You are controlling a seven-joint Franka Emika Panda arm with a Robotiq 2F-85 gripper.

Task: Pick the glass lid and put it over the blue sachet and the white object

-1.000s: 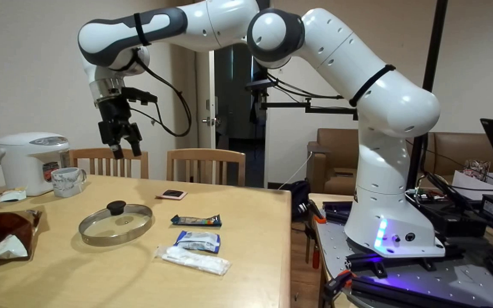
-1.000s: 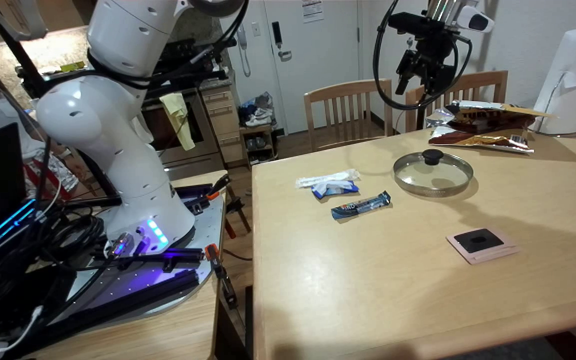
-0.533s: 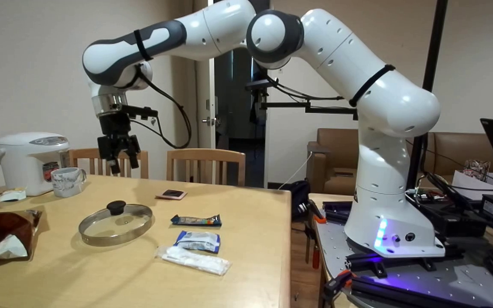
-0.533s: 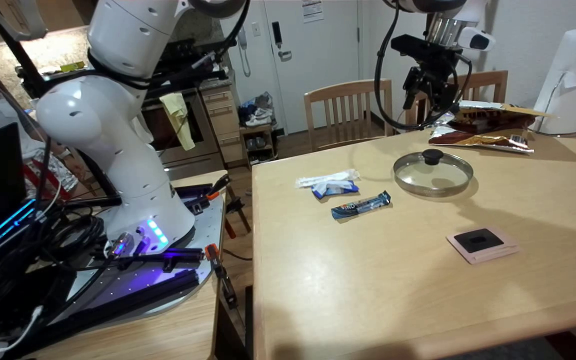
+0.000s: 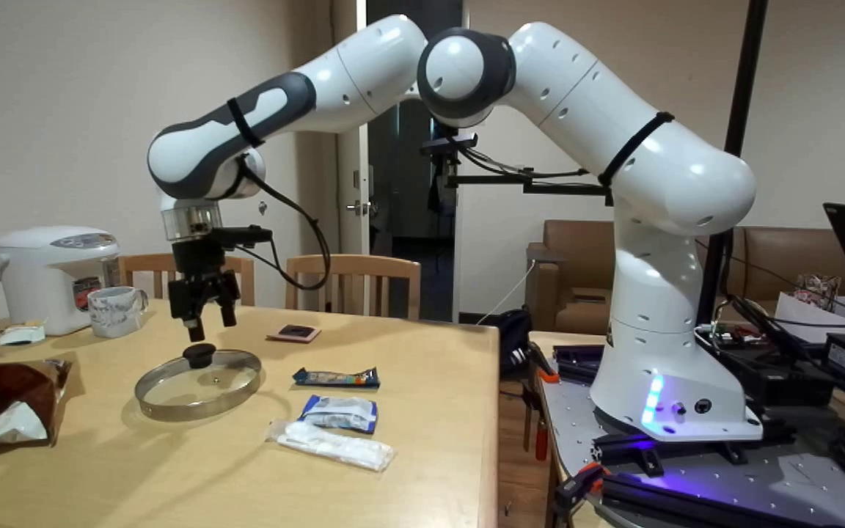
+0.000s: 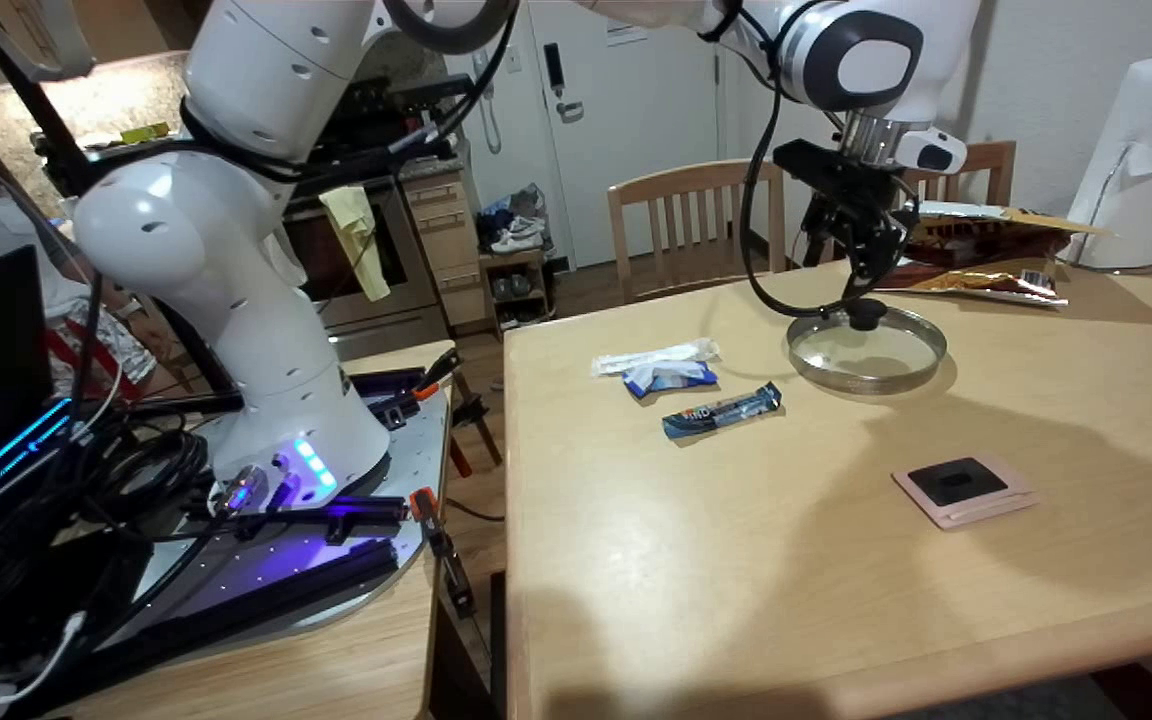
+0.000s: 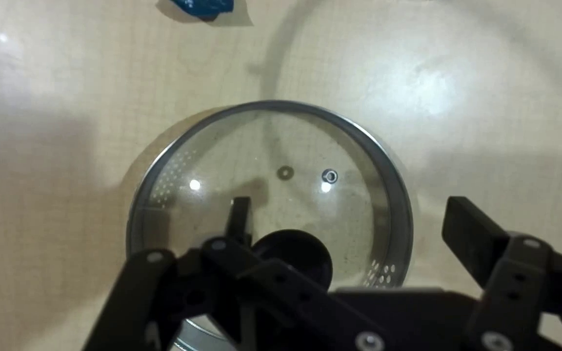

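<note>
The glass lid [image 5: 199, 385] lies flat on the table, knob up; it also shows in an exterior view [image 6: 866, 355] and the wrist view [image 7: 276, 151]. My gripper [image 5: 212, 330] is open and empty, pointing down just above the lid. In the wrist view the jaws [image 7: 351, 217] are wide apart; the dark knob [image 7: 300, 253] sits near the left finger, partly hidden by it. The blue sachet [image 5: 340, 414] lies beside the white object [image 5: 334, 445], a flat wrapped strip. In an exterior view the sachet [image 6: 671, 378] and white object [image 6: 658, 356] touch or overlap.
A dark bar wrapper [image 5: 336, 378] lies beside the sachet. A pink square packet [image 6: 964, 490] lies apart. Foil bags [image 6: 976, 260], a cup [image 5: 117, 312], a white rice cooker [image 5: 56, 279] and a paper roll [image 6: 1146, 170] stand around. Chairs [image 5: 353, 275] line the table edge.
My gripper has come down from high above the table to just above the lid's knob, staying open. The lid, sachet and white object have not moved.
</note>
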